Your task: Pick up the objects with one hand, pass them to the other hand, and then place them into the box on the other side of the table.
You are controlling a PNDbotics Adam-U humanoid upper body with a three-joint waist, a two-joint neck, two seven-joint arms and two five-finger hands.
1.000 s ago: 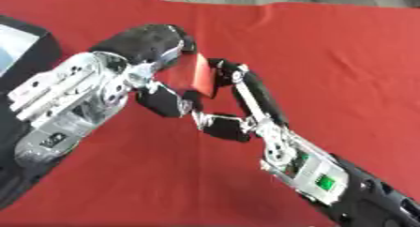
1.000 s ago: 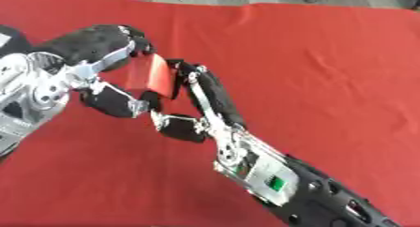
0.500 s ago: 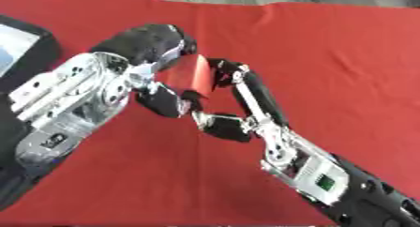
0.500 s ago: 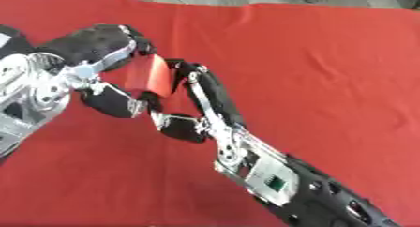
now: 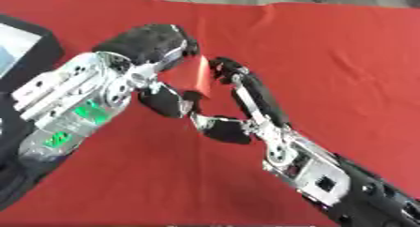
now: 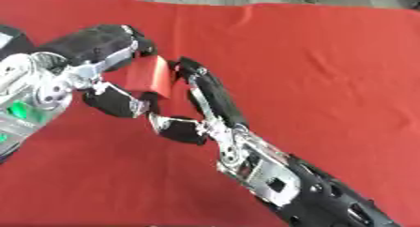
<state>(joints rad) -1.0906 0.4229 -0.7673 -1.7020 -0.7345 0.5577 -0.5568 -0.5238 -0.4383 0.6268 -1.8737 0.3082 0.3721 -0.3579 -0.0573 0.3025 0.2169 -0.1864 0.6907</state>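
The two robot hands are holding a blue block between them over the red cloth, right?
Not quite: the block is red, not blue, as the right eye view shows best. It is between the two hands over the red cloth, but only the left hand clearly grips it.

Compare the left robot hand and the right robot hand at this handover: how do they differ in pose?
The left robot hand enters from the left, its fingers curled over the red block's top and underside. The right robot hand reaches up from the lower right, its long fingers bent, their tips just off the block's right face, thumb tucked low. Both are black with silver joints, but only the left one clearly grips the block above the red cloth.
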